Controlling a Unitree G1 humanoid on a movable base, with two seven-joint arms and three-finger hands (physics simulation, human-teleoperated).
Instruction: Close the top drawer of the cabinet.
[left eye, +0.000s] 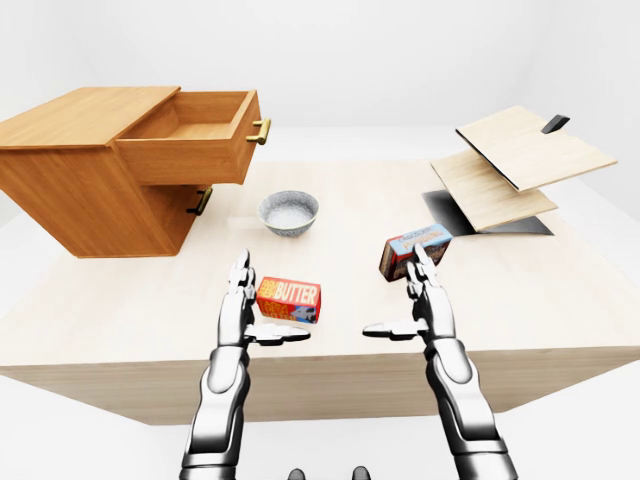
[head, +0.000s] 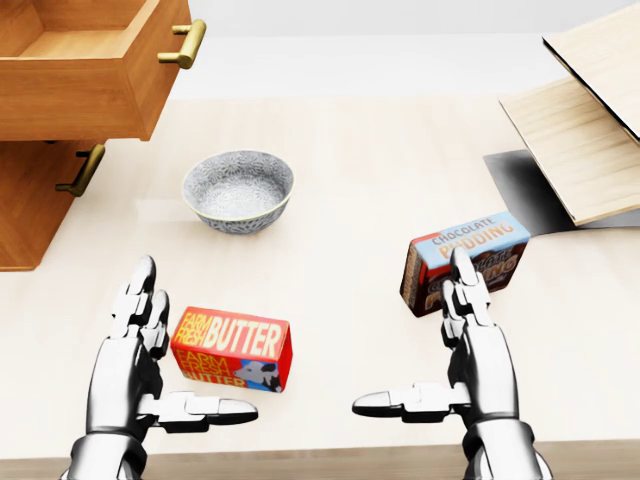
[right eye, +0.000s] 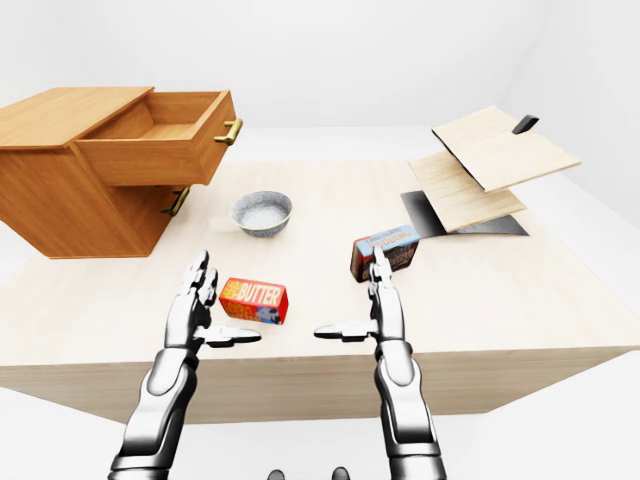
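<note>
A wooden cabinet (left eye: 70, 150) stands at the upper left of the table in the left-eye view. Its top drawer (left eye: 195, 140) is pulled out toward the right, with a brass handle (left eye: 260, 131) on its face. The lower drawer's handle (left eye: 202, 201) shows beneath it. My left hand (head: 150, 360) hovers open over the table's lower left, well below the drawer. My right hand (head: 440, 345) is open too, at the lower right. Neither hand touches the cabinet.
A red butter box (head: 232, 349) lies just right of my left hand. A chocolate pudding box (head: 480, 250) stands beyond my right hand. A grey bowl (head: 238, 190) sits below the drawer's handle. Wooden boards (left eye: 515, 160) and a dark sheet (left eye: 445, 208) lie at the upper right.
</note>
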